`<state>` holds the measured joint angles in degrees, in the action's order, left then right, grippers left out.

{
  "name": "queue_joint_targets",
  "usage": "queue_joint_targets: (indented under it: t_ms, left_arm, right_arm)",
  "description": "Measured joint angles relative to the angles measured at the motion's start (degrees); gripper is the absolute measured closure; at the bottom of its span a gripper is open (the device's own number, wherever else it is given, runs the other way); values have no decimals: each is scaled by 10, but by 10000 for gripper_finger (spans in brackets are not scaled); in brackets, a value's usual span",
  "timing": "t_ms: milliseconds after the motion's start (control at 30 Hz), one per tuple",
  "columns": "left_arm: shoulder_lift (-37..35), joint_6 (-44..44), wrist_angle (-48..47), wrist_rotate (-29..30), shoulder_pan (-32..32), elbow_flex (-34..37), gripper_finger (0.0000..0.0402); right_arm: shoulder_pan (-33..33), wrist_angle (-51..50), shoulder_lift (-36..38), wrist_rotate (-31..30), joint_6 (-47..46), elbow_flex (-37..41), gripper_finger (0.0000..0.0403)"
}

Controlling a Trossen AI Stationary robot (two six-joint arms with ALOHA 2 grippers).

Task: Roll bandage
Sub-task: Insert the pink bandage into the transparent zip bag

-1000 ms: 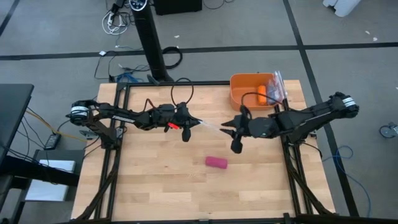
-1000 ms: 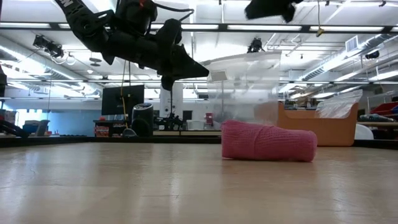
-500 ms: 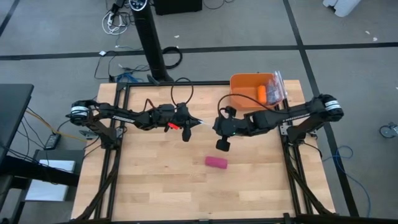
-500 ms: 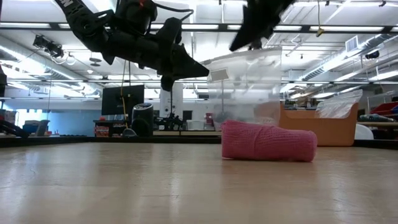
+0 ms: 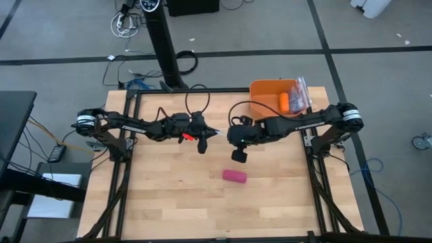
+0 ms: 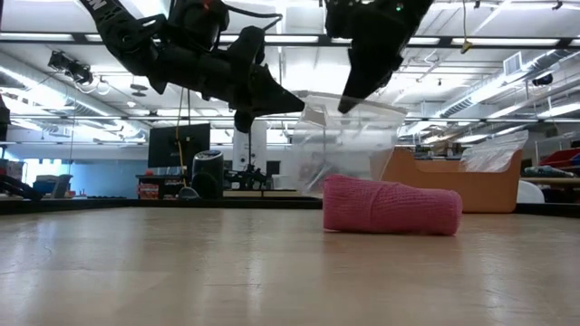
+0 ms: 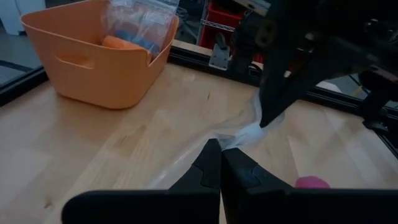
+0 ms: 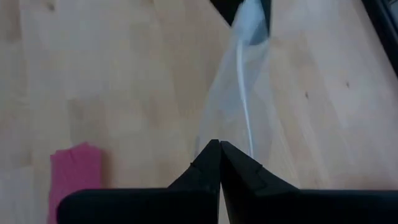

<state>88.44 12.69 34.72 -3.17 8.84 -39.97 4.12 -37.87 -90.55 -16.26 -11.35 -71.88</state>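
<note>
High view: both arms reach level toward the middle of the bench (image 5: 162,202), raised above it. The left gripper (image 5: 214,133) and the right gripper (image 5: 227,135) nearly meet tip to tip, the left pinched tight on a clear plastic bag (image 5: 221,134), the right with its fingertips at the bag's mouth. The bandage (image 5: 235,176), rolled into a stubby pink cylinder, lies alone on the wood, nearer the front edge, just below the right gripper. An orange bin (image 5: 264,98) sits at the back right corner.

Low view: the bandage (image 6: 391,207) rests on its side on the bench top. The bag (image 6: 349,145) hangs above and behind it, with the left gripper at its upper left corner and the right gripper's tip at the middle of its top edge.

Left wrist view: the left fingers (image 7: 209,171) are closed together on the bag (image 7: 245,132); the right gripper's tip is at its mouth. A pink edge of the bandage (image 7: 311,182) shows beside it.

Right wrist view: the right fingers (image 8: 209,163) are shut at the bag's mouth; the bandage (image 8: 73,174) lies on the wood alongside.
</note>
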Motion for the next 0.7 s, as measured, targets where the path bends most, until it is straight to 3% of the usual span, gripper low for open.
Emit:
queue_joint_targets:
  t_ms: [267,600,700]
  left_arm:
    - [0,0,-10,1,-12,0,402]
    - [0,10,-12,5,-23,0,402]
    - [0,11,-8,6,-27,0,402]
  right_arm:
    - [-4,17,9,-53,-19,0,347]
    - [-5,34,5,30,16,0,250]
    - [-2,42,5,41,38,0,239]
